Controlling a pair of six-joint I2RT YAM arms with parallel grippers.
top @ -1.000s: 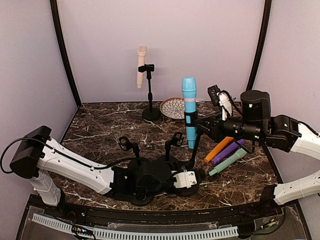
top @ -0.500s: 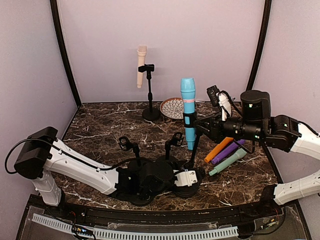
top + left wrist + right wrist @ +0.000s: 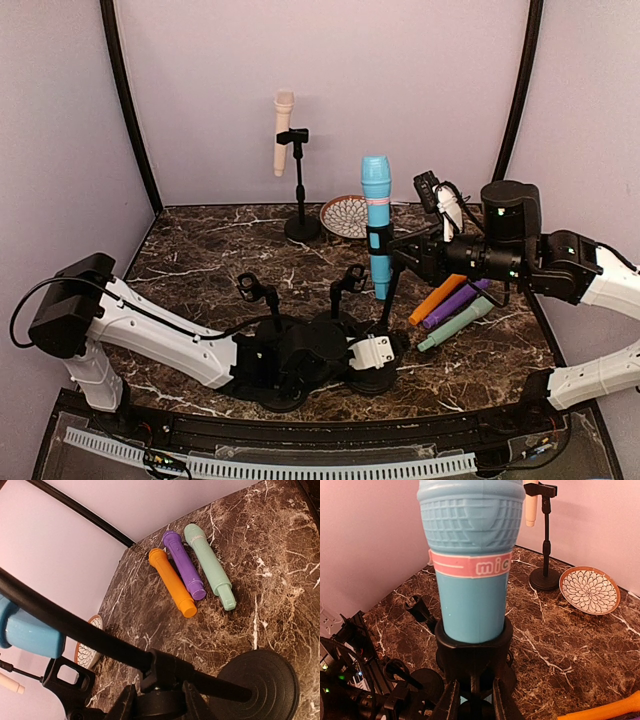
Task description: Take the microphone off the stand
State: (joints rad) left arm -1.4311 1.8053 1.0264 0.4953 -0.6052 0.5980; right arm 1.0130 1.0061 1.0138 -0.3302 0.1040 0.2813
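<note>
A blue microphone (image 3: 376,215) with a pink band stands upright in the black clip (image 3: 377,238) of a short stand, whose round base (image 3: 372,378) is on the table. My right gripper (image 3: 398,250) is shut on the stand's pole just under the clip; in the right wrist view its fingers (image 3: 451,700) flank the black pole below the clip (image 3: 472,650). My left gripper (image 3: 372,355) is shut on the stand's pole low down; in the left wrist view it (image 3: 160,700) pinches the pole joint (image 3: 167,672) beside the base (image 3: 260,685).
Orange (image 3: 437,298), purple (image 3: 452,303) and green (image 3: 457,323) microphones lie at the right. A cream microphone (image 3: 284,130) sits on a tall stand (image 3: 302,228) at the back, next to a patterned plate (image 3: 347,215). Two empty short stands (image 3: 262,295) (image 3: 350,280) stand by my left arm.
The blue microphone and its stand shifted very slightly left a second ago, and my left arm shifted a little. My left gripper has closed on the stand's pole in the last half second.
</note>
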